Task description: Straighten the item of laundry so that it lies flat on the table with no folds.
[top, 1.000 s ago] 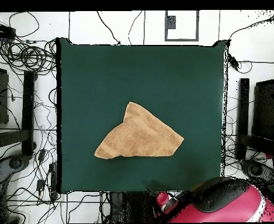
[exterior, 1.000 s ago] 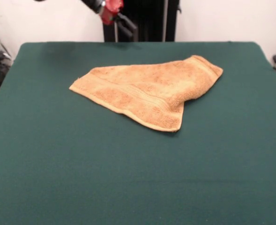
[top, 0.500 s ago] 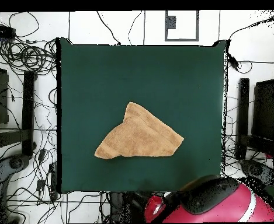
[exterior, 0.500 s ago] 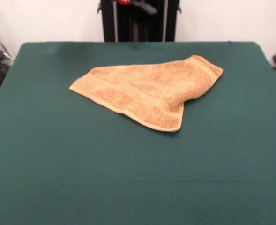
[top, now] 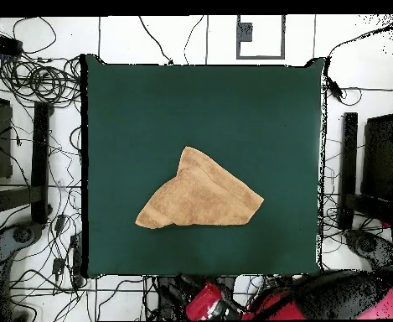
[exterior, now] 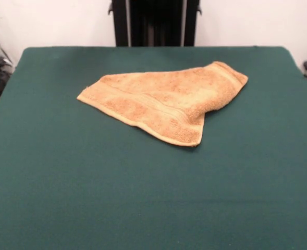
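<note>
In the front view we find no gripper at all; the small orange-tan terry towel with woven band stripes point(exterior: 166, 103) lies alone on the large dark green felt-covered table point(exterior: 143, 198), a little beyond the table's middle; it is folded over itself into a rough triangle, one corner doubled under toward the right, so it is not yet flat; we judge the straightening not yet done. Behind the table stands a black pedestal column point(exterior: 154, 23) against a pale wall.

In the overhead view the red and black arm point(top: 333, 302) shows only at the bottom edge, off the table; the red end of it point(top: 204, 302) sits just outside the table's edge, and we cannot tell how its gripper stands; the towel point(top: 201, 194) lies well apart from that end, further in over the felt and slightly to its left.

What could go wrong, in our judgement: a pinch at the doubled corner may take both layers and drag the whole towel instead of opening the fold; terry on felt may cling and bunch when pulled. The table's surface looks even and otherwise bare; around it the pale floor is strewn with black cables point(top: 44, 80) and dark stands point(top: 40, 159), all outside the working area.
</note>
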You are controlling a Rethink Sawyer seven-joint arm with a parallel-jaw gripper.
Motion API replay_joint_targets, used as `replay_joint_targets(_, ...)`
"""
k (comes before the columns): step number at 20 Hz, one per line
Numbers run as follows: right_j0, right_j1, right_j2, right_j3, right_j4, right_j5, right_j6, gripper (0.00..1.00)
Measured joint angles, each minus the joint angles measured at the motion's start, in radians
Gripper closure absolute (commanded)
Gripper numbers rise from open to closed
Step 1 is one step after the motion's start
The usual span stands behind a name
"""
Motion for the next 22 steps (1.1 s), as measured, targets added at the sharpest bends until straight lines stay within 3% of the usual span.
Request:
replay_joint_targets(1,-0.033,0.008,0.056,0.01,0.037,-0.113,0.0,0.0)
replay_joint_targets(3,-0.047,0.014,0.095,0.016,0.056,-0.195,0.0,0.0)
replay_joint_targets(4,-0.054,0.026,0.149,0.023,0.063,-0.3,0.0,0.0)
replay_joint_targets(9,-0.008,0.068,0.276,0.042,0.04,-0.534,0.0,0.0)
replay_joint_targets(16,0.122,0.105,0.374,0.072,0.008,-0.594,-0.015,0.0)
replay_joint_targets(22,0.214,0.153,0.492,0.095,-0.03,-0.594,-0.129,0.0)
